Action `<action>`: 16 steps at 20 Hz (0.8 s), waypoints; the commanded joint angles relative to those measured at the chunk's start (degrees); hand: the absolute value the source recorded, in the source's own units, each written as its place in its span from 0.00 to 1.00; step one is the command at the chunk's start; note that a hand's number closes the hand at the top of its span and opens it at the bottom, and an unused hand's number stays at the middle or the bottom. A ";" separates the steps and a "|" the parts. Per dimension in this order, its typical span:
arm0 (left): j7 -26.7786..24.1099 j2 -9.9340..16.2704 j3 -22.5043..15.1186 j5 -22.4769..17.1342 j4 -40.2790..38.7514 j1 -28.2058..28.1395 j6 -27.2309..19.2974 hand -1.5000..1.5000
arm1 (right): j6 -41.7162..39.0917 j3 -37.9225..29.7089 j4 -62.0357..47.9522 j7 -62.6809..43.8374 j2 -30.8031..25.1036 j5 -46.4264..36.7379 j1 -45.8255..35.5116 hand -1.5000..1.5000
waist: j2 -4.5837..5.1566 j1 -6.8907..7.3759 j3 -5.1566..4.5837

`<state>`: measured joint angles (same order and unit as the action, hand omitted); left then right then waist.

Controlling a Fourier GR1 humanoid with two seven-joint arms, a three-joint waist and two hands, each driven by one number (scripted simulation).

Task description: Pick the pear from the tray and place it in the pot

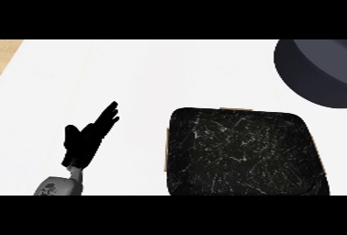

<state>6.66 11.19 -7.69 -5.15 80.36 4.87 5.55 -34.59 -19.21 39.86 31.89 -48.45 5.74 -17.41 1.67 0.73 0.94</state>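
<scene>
The tray (244,153) lies on the counter (136,73) at its near edge, right of the middle. The pot (315,71) stands at the far right corner, behind the tray and apart from it. The left hand (85,142) rests open left of the tray, near the counter's near edge.

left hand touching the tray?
Apart. The head view shows bare white counter between the open left hand and the black tray's left edge.

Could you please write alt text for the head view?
A black marbled tray sits on the white counter with no pear visible; a dark pot is at upper right. The left hand rests open at left.
</scene>
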 commanded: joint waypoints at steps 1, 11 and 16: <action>1.07 0.25 -0.41 -0.07 -0.67 0.70 0.89 0.50 | -4.34 -1.14 -4.40 8.82 -5.40 -1.60 -0.14 1.00 | 0.31 1.41 0.06; 1.11 -0.86 -1.59 0.98 -1.21 2.23 0.66 0.50 | 3.55 -0.11 -7.45 18.55 -12.72 -6.05 -2.68 1.00 | 0.06 2.56 -0.09; -0.16 -0.48 -1.92 0.96 -1.40 0.63 1.80 0.50 | 6.97 3.17 -10.60 18.10 -14.86 -9.98 -8.00 1.00 | -0.11 4.33 -0.40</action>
<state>7.33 10.42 -9.09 -4.51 79.26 6.87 6.60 -24.78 -17.48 32.22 43.92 -61.56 -1.64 -22.28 1.60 3.95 0.71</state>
